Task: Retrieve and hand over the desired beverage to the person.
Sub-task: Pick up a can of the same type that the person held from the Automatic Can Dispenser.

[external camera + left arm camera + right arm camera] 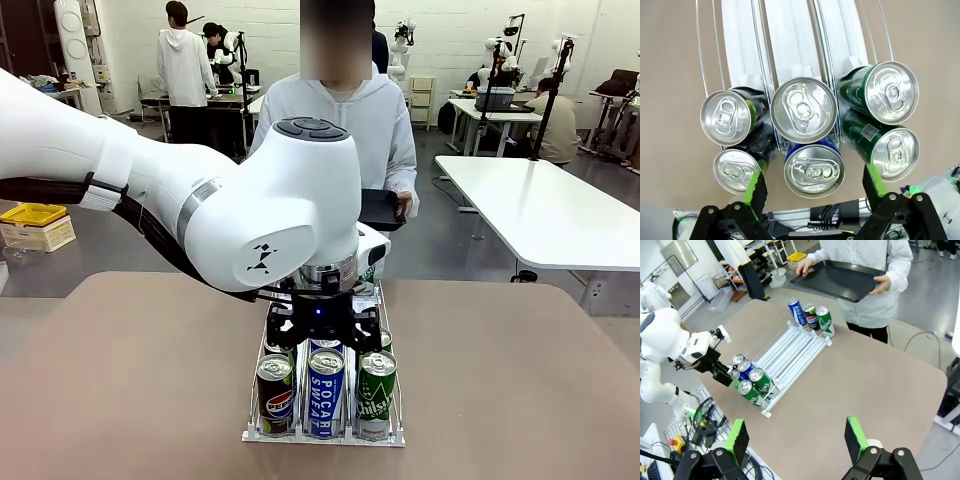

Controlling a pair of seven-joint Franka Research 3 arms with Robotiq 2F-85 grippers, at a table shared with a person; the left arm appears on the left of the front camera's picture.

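When viewed from the front, standing at the robot's end of the wire rack's (790,347) middle lane: blue Pocari Sweat can (325,392). Flanked by a Pepsi can (275,395) in the lane on the robot's left and a green can (376,395) in the lane on its right. Behind each of these, one more can in the same lane, making two rows of three, all six silver tops turned toward the left wrist camera.

Hanging directly over this cluster: left gripper (320,325), jaws spread wide, gripping nothing. From the left wrist, green pads (756,187) seen on either side of the blue can's top; cannot tell whether touching the neighbouring cans.

At the rack's far end, three more cans (811,320) standing upright, blue, dark and green. Rack itself lengthwise along the middle of the brown tabletop (520,380).

Just past the far edge: the person (340,120) in a white hooded jacket, holding a black tray (840,280) by both sides at waist height.

High over the tabletop's near side, well apart from the rack: right gripper (796,440), jaws wide, empty.
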